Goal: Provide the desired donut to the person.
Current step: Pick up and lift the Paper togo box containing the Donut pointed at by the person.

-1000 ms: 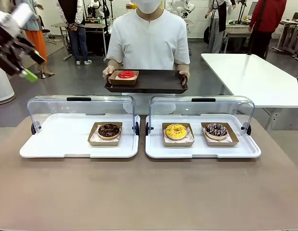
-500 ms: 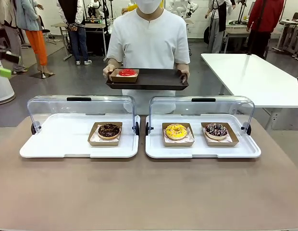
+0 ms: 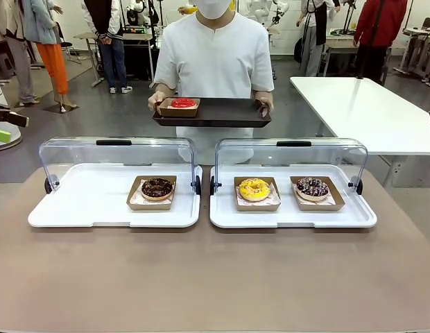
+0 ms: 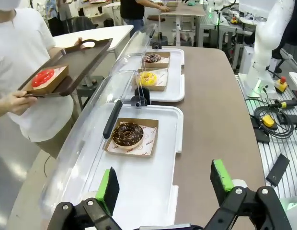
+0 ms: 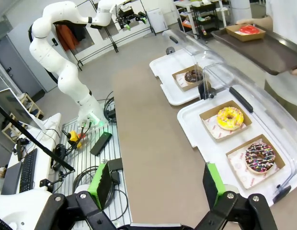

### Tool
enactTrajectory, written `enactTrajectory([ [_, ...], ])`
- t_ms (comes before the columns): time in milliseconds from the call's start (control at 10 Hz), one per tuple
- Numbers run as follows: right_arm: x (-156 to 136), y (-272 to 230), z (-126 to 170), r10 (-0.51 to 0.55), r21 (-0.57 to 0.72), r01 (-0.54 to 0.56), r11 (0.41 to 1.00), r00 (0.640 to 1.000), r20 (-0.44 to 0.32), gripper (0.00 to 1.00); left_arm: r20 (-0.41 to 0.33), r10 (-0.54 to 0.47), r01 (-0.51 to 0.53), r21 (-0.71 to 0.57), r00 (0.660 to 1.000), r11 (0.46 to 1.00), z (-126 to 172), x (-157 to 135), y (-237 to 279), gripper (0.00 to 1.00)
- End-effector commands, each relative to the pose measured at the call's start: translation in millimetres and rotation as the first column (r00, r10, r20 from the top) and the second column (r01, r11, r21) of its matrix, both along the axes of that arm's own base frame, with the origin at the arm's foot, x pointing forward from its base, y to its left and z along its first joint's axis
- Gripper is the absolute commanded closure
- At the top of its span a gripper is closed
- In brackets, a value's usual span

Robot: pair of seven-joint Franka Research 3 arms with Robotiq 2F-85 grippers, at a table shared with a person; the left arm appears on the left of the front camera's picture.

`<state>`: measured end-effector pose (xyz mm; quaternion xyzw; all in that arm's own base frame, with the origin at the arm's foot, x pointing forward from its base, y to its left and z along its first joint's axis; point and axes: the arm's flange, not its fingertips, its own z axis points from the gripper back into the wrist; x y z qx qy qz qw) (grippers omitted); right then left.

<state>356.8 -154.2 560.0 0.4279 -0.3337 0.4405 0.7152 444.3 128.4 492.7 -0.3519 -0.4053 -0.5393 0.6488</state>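
Table point(image 3: 215, 277) brown, with two white trays side by side near the far edge. On left tray point(image 3: 83, 201), one chocolate donut point(image 3: 157, 187) in a paper box, at the inner end. On right tray point(image 3: 354, 215), a yellow donut point(image 3: 254, 189) and a sprinkled donut point(image 3: 312, 186), each in own box, just beside each other. Clear lids point(image 3: 118, 154) raised at the far side of both trays, standing as a low wall between these three donuts and the person point(image 3: 213, 55). Behind the lids, at the far edge, a dark tray point(image 3: 222, 112) held level in both hands of the person, above lid height. Red donut point(image 3: 182, 103) in a box at the robot's left end of that dark tray, well apart from both grippers. Left gripper point(image 4: 165, 179) high over the outer end of left tray, fingers wide apart, nothing between them. Right gripper point(image 5: 157, 183) high past the outer end of right tray, also spread wide and empty. White table point(image 3: 360, 104) farther to the right, other people behind.
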Motion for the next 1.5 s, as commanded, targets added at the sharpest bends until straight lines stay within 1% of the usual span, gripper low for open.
enactTrajectory([
  [0,0.8,1.0,-0.1,0.005,0.016,-0.006,1.000,1.000,0.010,0.00,0.034,-0.078,0.076,0.050,0.996,0.996,8.7,0.2,2.2,0.00],
  [100,0.8,1.0,-0.1,0.005,0.016,-0.006,1.000,1.000,0.010,0.00,0.048,-0.105,0.102,0.077,0.993,0.992,6.2,-2.0,0.8,0.00],
  [200,0.8,1.0,-0.1,0.005,0.016,-0.006,1.000,1.000,0.010,0.00,0.004,-0.023,0.023,0.017,1.000,1.000,4.7,2.0,-2.6,0.00],
  [1400,0.8,1.0,-0.1,0.005,0.016,-0.006,1.000,1.000,0.010,0.00,0.004,-0.023,0.023,0.017,1.000,1.000,4.7,2.0,-2.6,0.00],
])
